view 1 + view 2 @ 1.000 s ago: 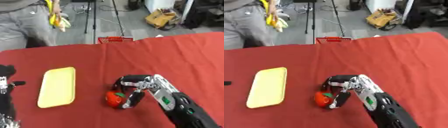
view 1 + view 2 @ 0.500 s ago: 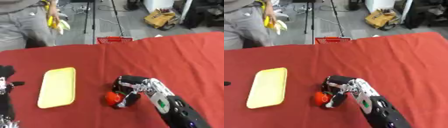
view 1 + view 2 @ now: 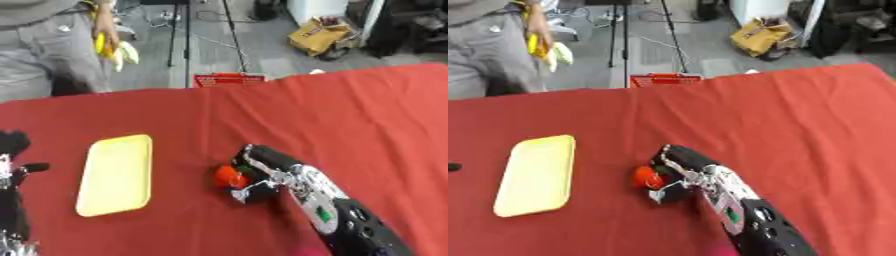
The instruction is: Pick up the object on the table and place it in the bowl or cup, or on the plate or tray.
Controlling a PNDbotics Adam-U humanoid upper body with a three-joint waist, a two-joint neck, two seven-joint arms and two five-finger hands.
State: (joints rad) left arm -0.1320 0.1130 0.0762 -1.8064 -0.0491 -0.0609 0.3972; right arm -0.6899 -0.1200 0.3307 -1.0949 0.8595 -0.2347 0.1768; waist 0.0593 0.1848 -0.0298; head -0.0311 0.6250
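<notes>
Red cloth-covered table (image 3: pixel 350 115) fills most of what I see, with grey floor and clutter beyond its far edge. Item one: a small round red object with a dark green patch (image 3: pixel 229 176), possibly a toy fruit, near the middle of the table, well apart from the tray. Item two: my right hand (image 3: pixel 262 172), black with silver joints, reaching in from the lower right; its fingers and thumb curl round the right side of the red object, fingers over the top and thumb (image 3: pixel 249 189) below, so I read it as gripping the object. I cannot tell whether the object is lifted clear of the cloth. Item three: a pale yellow rectangular plastic tray (image 3: pixel 115 172), flat on the cloth to the left of the red object, nothing lying in it. Item four: my left hand (image 3: pixel 10 165), showing only as dark parts at the left edge; I cannot tell how its fingers stand.
</notes>
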